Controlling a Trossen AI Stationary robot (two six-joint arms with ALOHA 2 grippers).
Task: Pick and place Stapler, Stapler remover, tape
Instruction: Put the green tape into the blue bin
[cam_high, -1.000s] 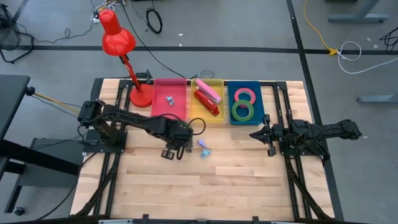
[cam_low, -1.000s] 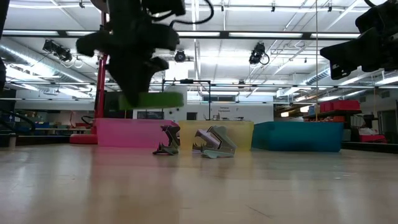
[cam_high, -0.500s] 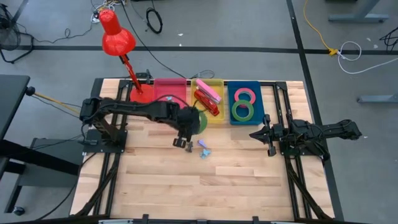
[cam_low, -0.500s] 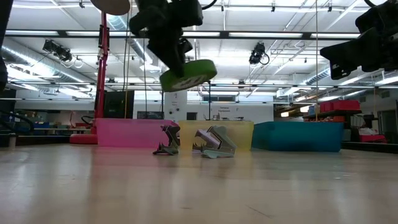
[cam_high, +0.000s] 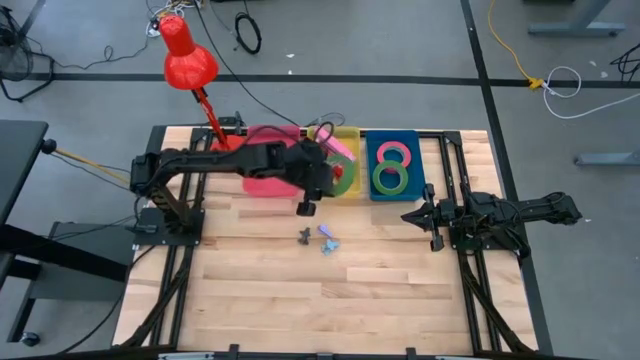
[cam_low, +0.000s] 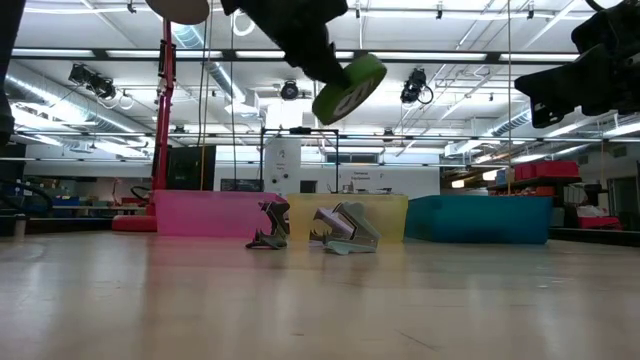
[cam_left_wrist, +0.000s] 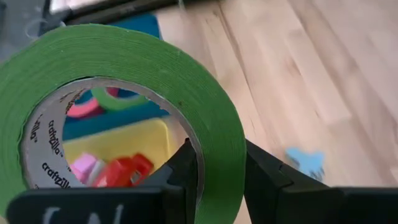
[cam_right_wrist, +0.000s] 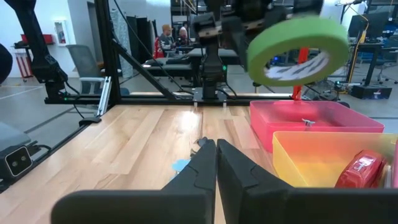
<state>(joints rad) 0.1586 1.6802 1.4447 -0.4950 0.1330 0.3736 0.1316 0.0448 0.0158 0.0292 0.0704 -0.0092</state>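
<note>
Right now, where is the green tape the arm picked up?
The green tape hangs in the left gripper, above the yellow bin, beside the blue bin.

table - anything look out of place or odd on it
Three staple removers lie loose on the bare wood in front of the trays, outside the pink tray. One green tape roll is tilted in the air, gripped by the left gripper.
</note>
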